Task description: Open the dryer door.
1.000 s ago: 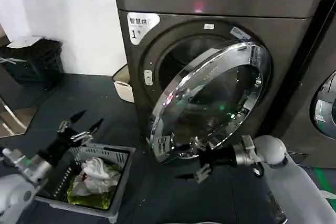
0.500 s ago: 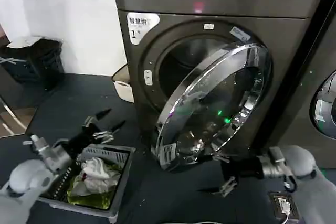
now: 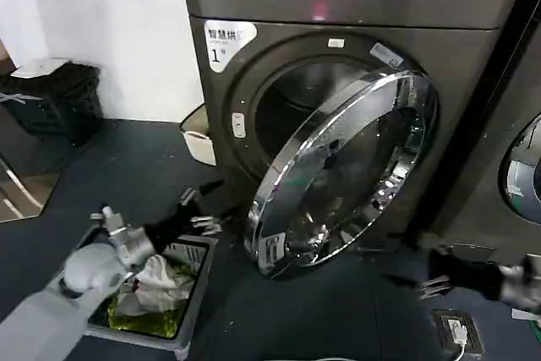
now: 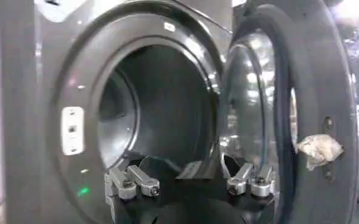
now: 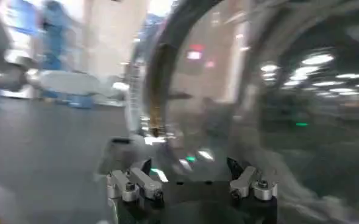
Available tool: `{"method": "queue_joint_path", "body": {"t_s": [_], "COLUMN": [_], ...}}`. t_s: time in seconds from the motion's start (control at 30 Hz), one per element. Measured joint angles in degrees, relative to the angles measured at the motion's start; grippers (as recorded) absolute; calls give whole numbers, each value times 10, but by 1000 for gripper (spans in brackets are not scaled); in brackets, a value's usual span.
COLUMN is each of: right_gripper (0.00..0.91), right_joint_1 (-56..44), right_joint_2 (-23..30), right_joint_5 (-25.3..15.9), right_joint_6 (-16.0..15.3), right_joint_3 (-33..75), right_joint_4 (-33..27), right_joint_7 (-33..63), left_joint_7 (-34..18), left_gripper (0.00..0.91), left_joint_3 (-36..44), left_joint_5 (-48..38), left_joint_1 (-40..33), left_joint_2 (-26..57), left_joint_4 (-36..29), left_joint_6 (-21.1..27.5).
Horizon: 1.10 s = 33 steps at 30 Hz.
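Two tools are at work low in front of the dryer (image 3: 355, 48), one on each side of its door. On the left, the left tool (image 3: 199, 206) reaches over the laundry basket (image 3: 182, 327) toward the lower left of the drum opening; its fingers (image 4: 133, 182) are spread wide and hold nothing, and its wrist view looks straight into the dark drum. In the middle, the dryer door (image 3: 342, 171) stands partly swung out on its right-hand hinge, chrome rim tilted toward the floor, grey inner face turned to the drum. Further right, the right tool (image 3: 427, 281) sits low near the floor, just beside the door's lower rim and apart from it; its fingers (image 5: 136, 182) are also parted and empty, facing the glass.

By my reading, the latch is already released and the step in hand is widening the swing. The next move likely calls for the left tool to get behind the free edge and push the door outward until it is fully open.
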Motion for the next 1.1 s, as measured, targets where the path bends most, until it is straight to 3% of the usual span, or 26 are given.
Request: {"method": "queue_joint_path", "body": {"t_s": [0.43, 0.63, 0.77, 0.93, 1.1], "right_gripper": [907, 907, 907, 907, 907], "right_joint_1": [-70, -96, -112, -126, -137], "right_joint_2": [75, 100, 105, 108, 106], "right_joint_5": [-2, 27, 22, 12, 10], "right_joint_6": [-19, -54, -60, -101, -115], "right_joint_3": [188, 281, 335, 396, 441], "right_joint_4": [81, 122, 136, 153, 164], "right_joint_7": [184, 318, 379, 474, 575], "left_joint_7": [41, 63, 63, 63, 58], "left_gripper": [907, 907, 907, 907, 907], "left_joint_3": [103, 149, 175, 217, 274], "left_joint_5": [-9, -12, -15, -13, -9], "left_joint_1": [-83, -111, -130, -153, -187], "left_joint_2": [-19, -28, -39, -50, -67], "left_joint_4": [33, 27, 26, 18, 19], "left_joint_6": [-12, -10, -10, -9, -19]}}
